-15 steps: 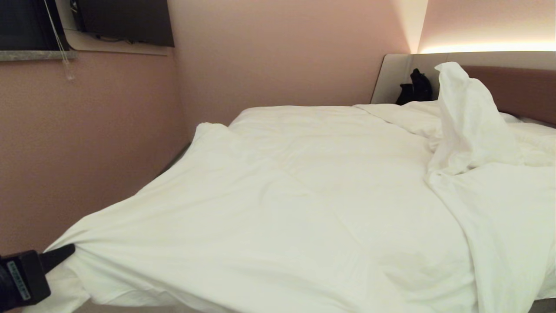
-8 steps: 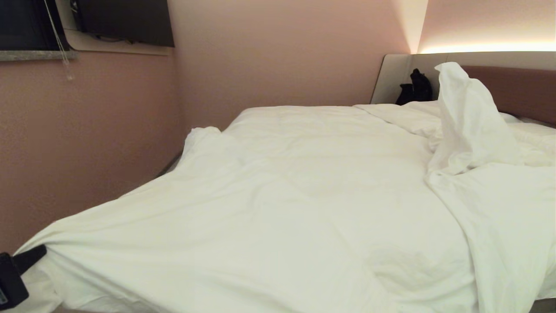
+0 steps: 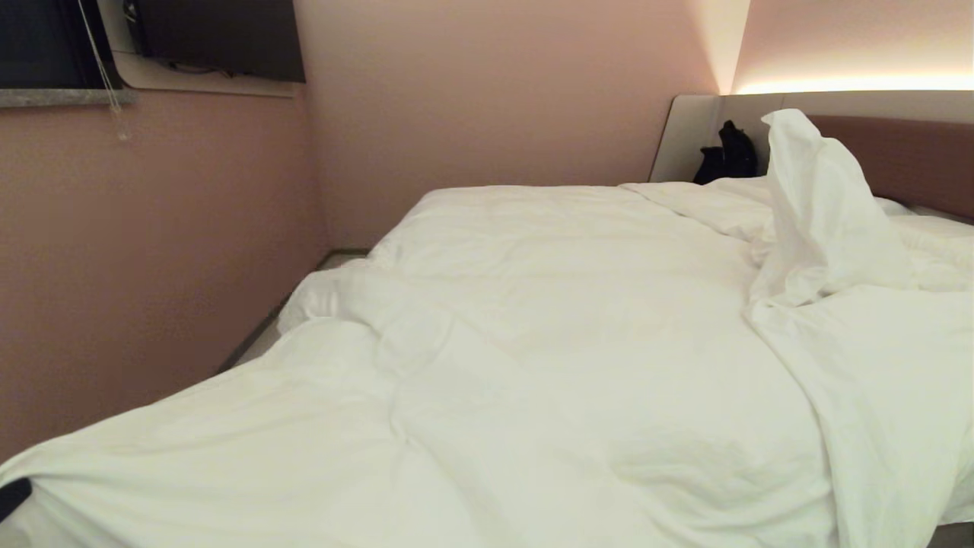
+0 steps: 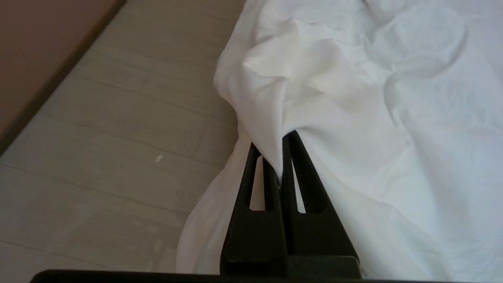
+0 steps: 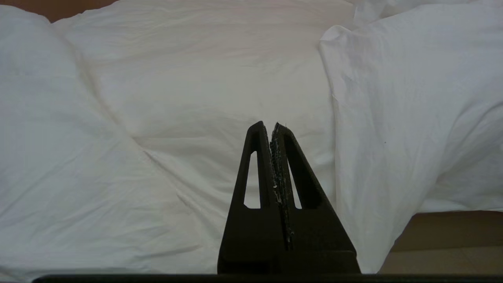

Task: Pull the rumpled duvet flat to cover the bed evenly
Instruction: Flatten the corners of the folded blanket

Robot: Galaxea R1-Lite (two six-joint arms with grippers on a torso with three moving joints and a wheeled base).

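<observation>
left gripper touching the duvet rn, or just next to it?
Touching. The left wrist view shows the left gripper shut on a fold of the duvet, with the cloth pinched between its fingers beside the floor.

Big puffy white duvet (image 3: 533,365), creased all over, spread across most of the bed (image 3: 898,152). Near-left corner stretched out past the mattress edge. Far right still bunched up into a tall peak by the brown headboard, with a fold running down the right side.
</observation>
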